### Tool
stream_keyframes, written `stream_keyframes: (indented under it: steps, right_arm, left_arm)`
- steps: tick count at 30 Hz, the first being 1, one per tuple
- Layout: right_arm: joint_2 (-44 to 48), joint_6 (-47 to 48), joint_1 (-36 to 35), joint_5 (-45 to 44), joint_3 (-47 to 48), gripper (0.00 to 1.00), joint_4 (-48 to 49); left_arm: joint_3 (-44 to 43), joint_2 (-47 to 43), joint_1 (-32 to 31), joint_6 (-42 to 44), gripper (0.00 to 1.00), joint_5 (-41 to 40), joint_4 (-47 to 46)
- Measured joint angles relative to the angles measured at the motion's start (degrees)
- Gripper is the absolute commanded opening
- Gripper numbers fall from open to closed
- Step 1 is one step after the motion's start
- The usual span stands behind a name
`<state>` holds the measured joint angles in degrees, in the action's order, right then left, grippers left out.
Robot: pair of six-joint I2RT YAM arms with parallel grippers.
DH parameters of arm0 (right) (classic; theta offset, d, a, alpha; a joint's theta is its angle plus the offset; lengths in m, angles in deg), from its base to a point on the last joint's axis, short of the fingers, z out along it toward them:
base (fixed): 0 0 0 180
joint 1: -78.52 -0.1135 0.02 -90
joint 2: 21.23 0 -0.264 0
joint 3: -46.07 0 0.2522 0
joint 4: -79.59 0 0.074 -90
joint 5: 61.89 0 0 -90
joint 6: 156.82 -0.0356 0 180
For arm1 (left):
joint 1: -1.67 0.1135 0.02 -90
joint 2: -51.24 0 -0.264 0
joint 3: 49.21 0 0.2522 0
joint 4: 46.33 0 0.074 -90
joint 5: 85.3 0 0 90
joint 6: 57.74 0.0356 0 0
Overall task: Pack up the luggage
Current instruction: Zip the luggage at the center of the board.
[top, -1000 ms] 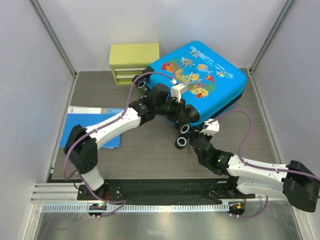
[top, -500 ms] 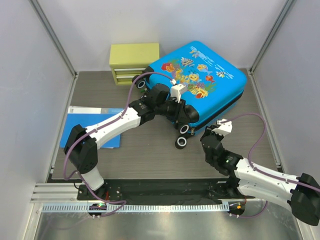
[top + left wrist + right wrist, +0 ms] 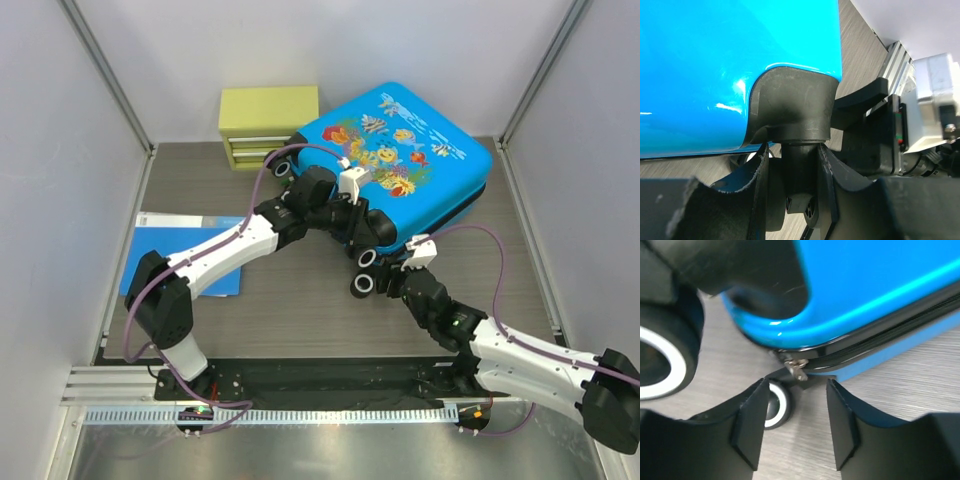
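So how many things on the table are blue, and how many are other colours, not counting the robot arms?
Blue: 2 (bright-blue hard-shell suitcase with fish print, flat plain blue folder)
Yellow-green: 1 (small yellow-green drawer box)
Total: 3

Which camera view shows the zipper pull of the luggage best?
The right wrist view: the zipper pull hangs close up on the luggage seam. The left wrist view shows only a wheel mount; the top view does not show it.
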<state>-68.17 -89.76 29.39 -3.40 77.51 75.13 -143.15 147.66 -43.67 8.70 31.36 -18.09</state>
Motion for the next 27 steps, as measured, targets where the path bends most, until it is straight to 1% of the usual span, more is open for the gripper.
stream_keyframes:
  steps: [6, 11, 17, 24, 27]
  right_arm:
    - [-2.7, 0.5, 0.0, 3.3, 0.1, 0.68, 0.3]
    - [-6.1, 0.4, 0.0, 2.9, 0.1, 0.68, 2.5]
    - [-7.5, -0.6, 0.0, 0.8, -0.6, 0.61, 7.8]
    - [-9.6, -2.1, 0.0, -2.8, -1.0, 0.39, 9.3]
    - [-10.8, -2.6, 0.0, -3.3, -1.0, 0.36, 9.6]
  left_arm:
    - [0.6, -0.6, 0.1, -0.1, 0.00, 0.2, -0.2]
    - [1.0, -0.7, 0.2, -0.5, 0.00, 0.5, -0.7]
    - [1.4, -1.0, 0.3, -0.8, 0.00, 0.5, -1.1]
    - [1.5, -1.0, 0.3, -1.1, 0.00, 0.5, -1.3]
    - [1.6, -1.0, 0.3, -1.2, 0.00, 0.6, -1.4]
